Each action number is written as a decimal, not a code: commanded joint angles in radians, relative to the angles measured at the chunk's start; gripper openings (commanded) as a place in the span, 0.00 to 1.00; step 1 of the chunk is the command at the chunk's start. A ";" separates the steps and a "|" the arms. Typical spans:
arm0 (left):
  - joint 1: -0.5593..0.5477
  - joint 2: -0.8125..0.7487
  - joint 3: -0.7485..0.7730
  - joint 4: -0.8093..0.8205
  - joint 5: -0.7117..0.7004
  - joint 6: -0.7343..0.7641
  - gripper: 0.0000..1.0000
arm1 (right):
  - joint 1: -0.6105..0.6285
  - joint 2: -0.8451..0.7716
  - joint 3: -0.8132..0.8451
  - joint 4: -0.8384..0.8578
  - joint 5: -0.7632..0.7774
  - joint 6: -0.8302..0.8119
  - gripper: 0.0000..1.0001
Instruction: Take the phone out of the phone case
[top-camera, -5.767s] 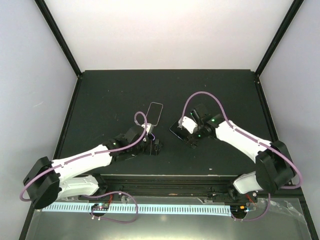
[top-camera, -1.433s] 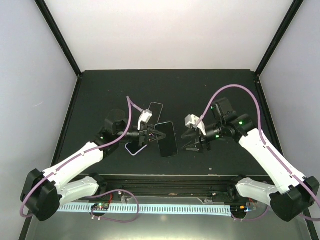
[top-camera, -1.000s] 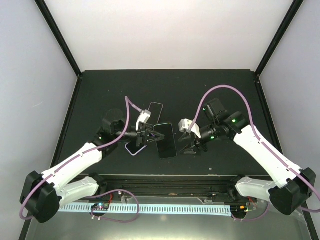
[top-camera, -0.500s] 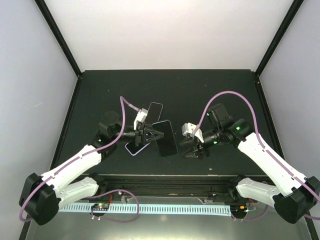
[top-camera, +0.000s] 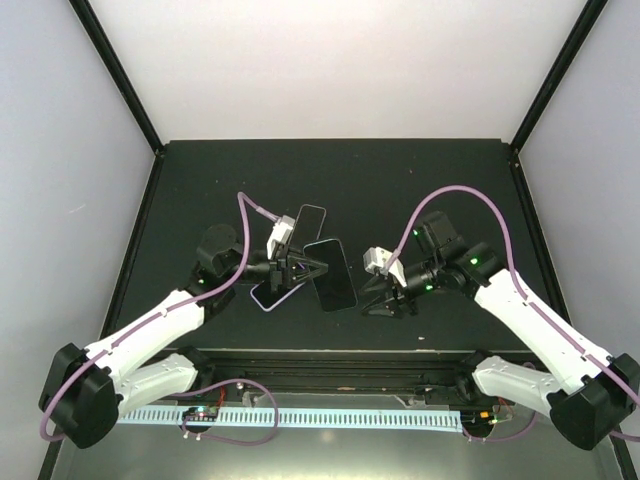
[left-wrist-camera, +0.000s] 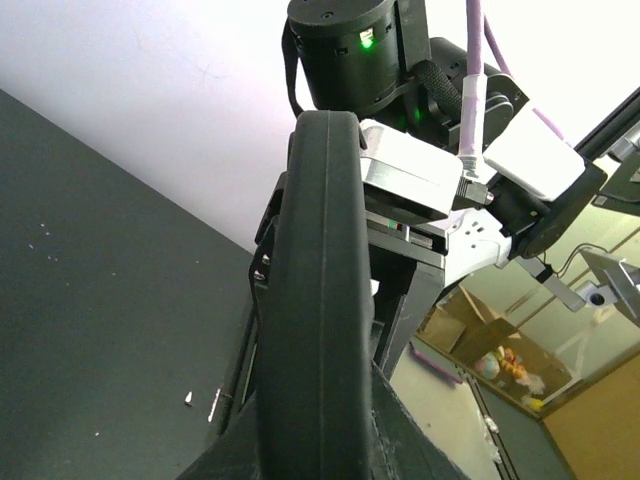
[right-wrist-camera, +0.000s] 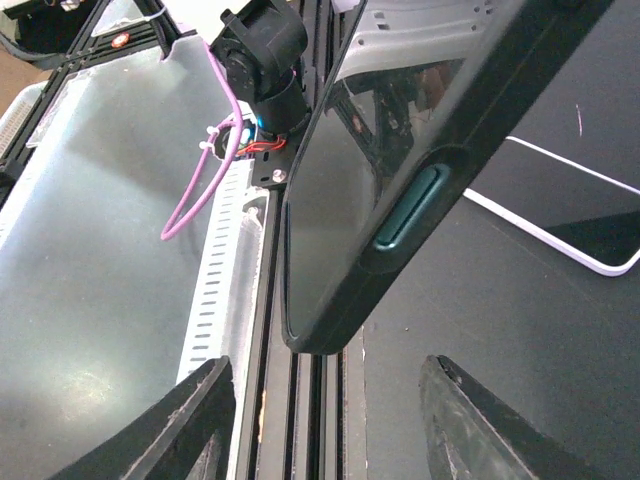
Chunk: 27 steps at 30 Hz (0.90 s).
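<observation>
Black table (top-camera: 420, 190) stands between white walls (top-camera: 330, 70).

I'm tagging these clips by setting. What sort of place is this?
Likely a robotics lab test cell, not a home: a black table walled by plain white panels on black frame posts, with a slotted cable duct along its near edge.

A robotics lab: black table (top-camera: 400, 180) boxed in white panels (top-camera: 340, 60), frame posts (top-camera: 117, 75).
</observation>
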 joint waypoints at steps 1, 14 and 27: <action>0.006 -0.018 -0.005 0.124 -0.004 -0.049 0.02 | 0.004 -0.013 -0.004 0.038 -0.048 -0.007 0.51; 0.006 -0.065 -0.012 0.082 0.002 -0.039 0.01 | 0.054 0.069 0.076 0.031 -0.067 -0.013 0.35; 0.006 -0.074 0.017 -0.014 0.060 -0.038 0.02 | 0.113 0.125 0.128 -0.129 -0.066 -0.191 0.35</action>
